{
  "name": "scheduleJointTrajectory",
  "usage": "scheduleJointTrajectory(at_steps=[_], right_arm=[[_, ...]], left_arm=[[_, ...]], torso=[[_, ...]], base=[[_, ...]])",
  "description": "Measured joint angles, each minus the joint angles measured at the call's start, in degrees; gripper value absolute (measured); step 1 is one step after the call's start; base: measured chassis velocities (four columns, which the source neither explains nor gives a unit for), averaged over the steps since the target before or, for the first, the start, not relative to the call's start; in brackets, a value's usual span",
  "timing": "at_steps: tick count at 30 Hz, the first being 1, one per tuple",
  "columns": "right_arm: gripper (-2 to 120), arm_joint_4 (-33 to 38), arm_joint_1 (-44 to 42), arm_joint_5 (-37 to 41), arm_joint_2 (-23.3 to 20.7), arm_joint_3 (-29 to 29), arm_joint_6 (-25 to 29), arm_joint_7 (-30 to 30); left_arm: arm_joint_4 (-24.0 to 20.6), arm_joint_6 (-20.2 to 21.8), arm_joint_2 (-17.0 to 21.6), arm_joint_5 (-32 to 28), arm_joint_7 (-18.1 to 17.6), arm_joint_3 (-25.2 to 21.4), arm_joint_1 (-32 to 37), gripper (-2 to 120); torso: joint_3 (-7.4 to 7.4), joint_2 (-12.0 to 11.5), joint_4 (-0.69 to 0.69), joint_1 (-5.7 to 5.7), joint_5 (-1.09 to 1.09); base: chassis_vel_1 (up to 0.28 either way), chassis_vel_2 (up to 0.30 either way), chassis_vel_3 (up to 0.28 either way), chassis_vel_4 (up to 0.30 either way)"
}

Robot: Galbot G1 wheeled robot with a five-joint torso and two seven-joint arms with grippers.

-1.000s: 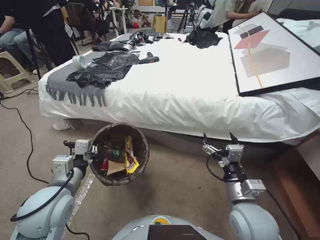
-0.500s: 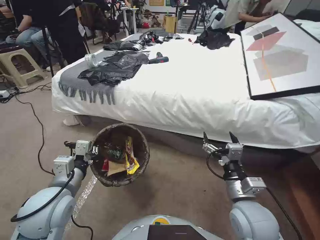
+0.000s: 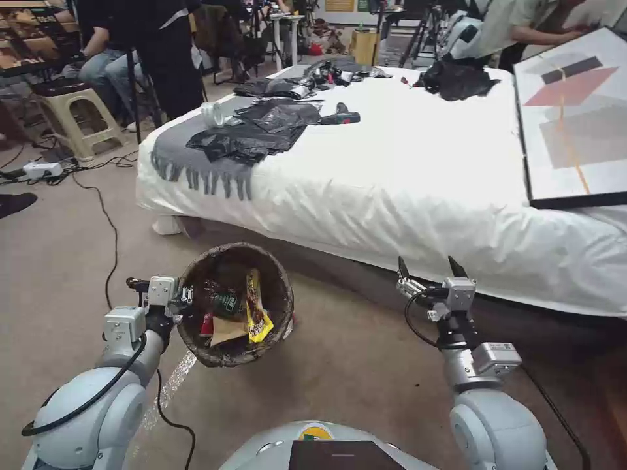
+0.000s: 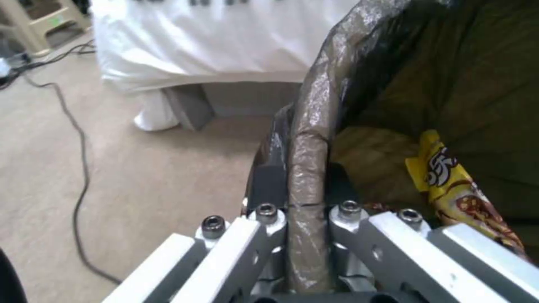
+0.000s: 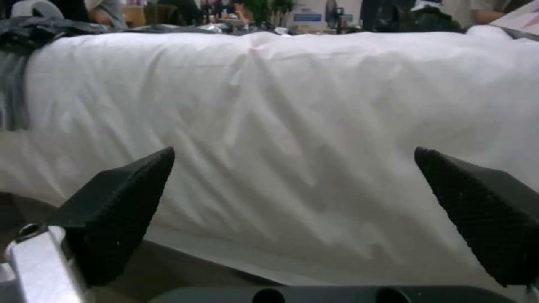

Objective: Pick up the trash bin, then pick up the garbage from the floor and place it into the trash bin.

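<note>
The trash bin [image 3: 282, 287], round and lined with a crinkled dark bag, hangs above the floor [image 3: 339, 365] at lower left of the head view. My left gripper [image 3: 185, 297] is shut on its bag-covered rim [image 4: 306, 181]. Inside lies garbage: a yellow snack wrapper [image 3: 256, 313], a brown paper scrap [image 3: 225, 328], a green-labelled bottle [image 3: 225, 301] and a red piece. The yellow wrapper [image 4: 454, 189] also shows in the left wrist view. My right gripper [image 3: 426, 266] is held open in front of the bed, nothing between its black fingertips [image 5: 121, 202].
A white-sheeted bed [image 3: 405, 189] spans the space ahead, carrying black bags [image 3: 255, 134], a tape roll [image 3: 212, 113], a drill and a framed picture [image 3: 575, 124]. Cables [image 3: 111, 222] trail over the carpet at left by a stool [image 3: 75, 111]. People sit and stand behind.
The whole head view has shifted: bed and room slide to the right, more floor shows at left. Both arms and the held bin keep their places relative to me.
</note>
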Motion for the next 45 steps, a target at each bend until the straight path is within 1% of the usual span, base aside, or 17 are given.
scheduleJointTrajectory(at_steps=[45], right_arm=[[100,-1.1,0.8,1.3,0.0,-0.3,-1.3,0.4]], left_arm=[[0.0,0.0,-0.2,-0.1,-0.2,-0.1,-0.3,3]], torso=[[0.0,0.0,0.0,0.0,0.0]], base=[[0.07,0.07,0.071,0.071]])
